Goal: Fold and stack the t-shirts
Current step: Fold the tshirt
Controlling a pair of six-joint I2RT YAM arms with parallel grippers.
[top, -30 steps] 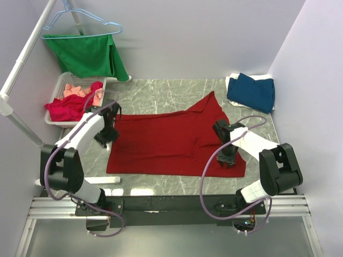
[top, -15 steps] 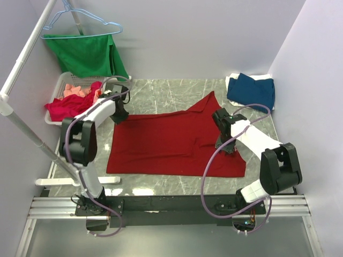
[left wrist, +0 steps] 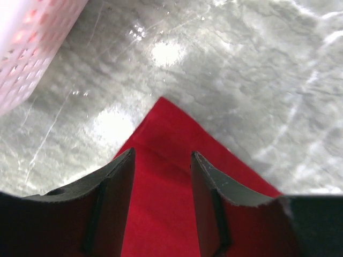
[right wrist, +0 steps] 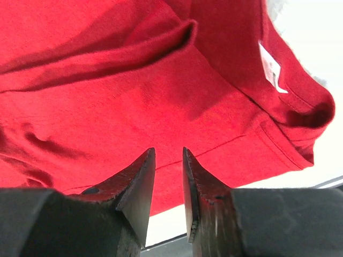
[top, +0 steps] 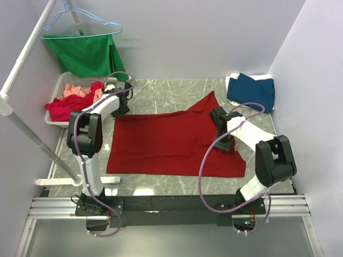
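Observation:
The large deep-red t-shirt (top: 166, 142) lies spread flat on the marble table, one sleeve pointing to the far right. My left gripper (top: 119, 108) is open over the shirt's far left corner (left wrist: 171, 134), its fingers (left wrist: 120, 176) on either side of red cloth, holding nothing. My right gripper (top: 225, 143) hovers over the shirt's right part (right wrist: 161, 80), near the collar and its white tag (right wrist: 270, 67). Its jaws stand a little apart and empty. A dark blue t-shirt (top: 252, 91) lies folded on a white one (top: 265, 78) at the far right.
A white basket (top: 60, 85) at the far left holds a crimson shirt (top: 64, 108) and a salmon-pink one (top: 75, 90); its wall shows in the left wrist view (left wrist: 32, 43). A green garment (top: 86, 53) hangs on a light-blue hanger by a white rail (top: 21, 64).
My left gripper moved from the shirt's left edge up to its far left corner. My right gripper moved from the near right hem farther in, over the shirt's right part.

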